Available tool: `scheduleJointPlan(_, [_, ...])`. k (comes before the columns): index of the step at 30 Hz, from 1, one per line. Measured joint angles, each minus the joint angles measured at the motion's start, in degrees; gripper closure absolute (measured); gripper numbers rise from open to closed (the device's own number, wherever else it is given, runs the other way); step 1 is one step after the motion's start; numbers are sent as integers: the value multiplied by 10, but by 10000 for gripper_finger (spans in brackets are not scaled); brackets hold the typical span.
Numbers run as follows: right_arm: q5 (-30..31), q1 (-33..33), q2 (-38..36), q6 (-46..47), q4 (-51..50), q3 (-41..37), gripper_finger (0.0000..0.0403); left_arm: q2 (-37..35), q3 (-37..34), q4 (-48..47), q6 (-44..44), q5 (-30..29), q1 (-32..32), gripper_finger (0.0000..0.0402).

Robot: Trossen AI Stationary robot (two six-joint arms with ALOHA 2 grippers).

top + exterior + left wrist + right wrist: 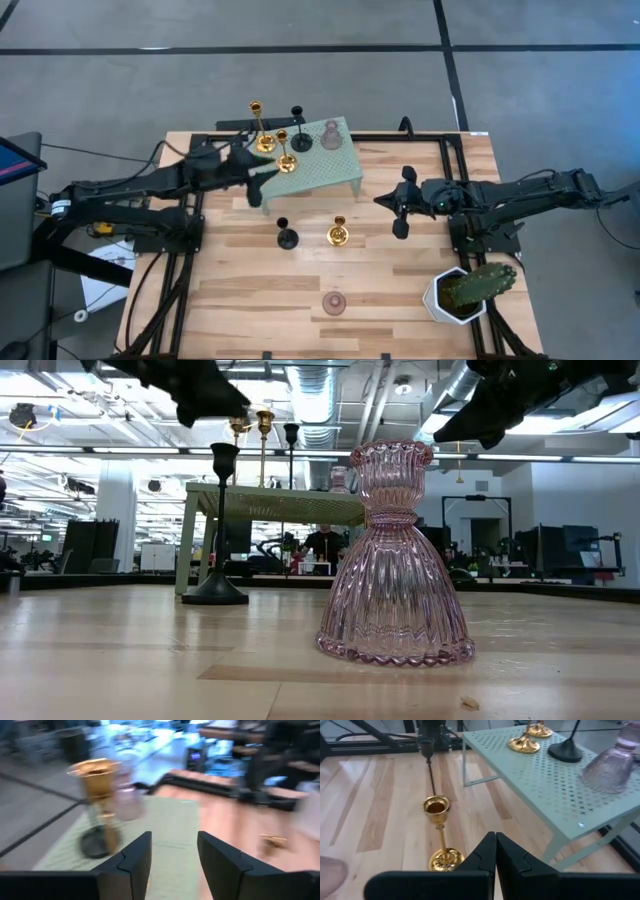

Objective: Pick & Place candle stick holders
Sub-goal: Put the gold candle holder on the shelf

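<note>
Left hand (262,177) fingers apart, empty; right hand (398,203) fingers pressed together.

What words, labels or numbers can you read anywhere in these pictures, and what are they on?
None can be read.
The candle holders, such as the pink glass one, carry no lettering.
The green perforated stand and the cactus pot are plain.
The screen at the table's far left shows nothing readable.
</note>
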Motion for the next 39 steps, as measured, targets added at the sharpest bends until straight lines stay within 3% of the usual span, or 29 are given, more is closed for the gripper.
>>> scheduleJointPlan(6, [-51, 2, 0, 3, -18, 0, 403, -39, -4, -39, -17, 84, -78, 275])
scheduleJointPlan(10, [-67, 19, 11, 9, -19, 0, 403, -42, -20, -42, -16, 91, -153, 305])
scheduleJointPlan(13, [-67, 34, 32, 32, -15, 0, 403, -32, -30, -39, -15, 54, -210, 329])
scheduleJointPlan(20, [-67, 66, 130, 43, 51, 0, 403, -21, -45, -32, 19, -102, -337, 392])
scheduleJointPlan(26, [-67, 65, 229, 45, 141, 0, 403, -22, -45, -21, 30, -148, -423, 395])
scheduleJointPlan(33, [-68, 55, 339, 47, 219, 0, 399, -22, -45, -19, 30, -183, -471, 394])
scheduleJointPlan(39, [-46, 46, 416, 74, 272, 0, 355, -22, -45, -16, 30, -185, -478, 394])
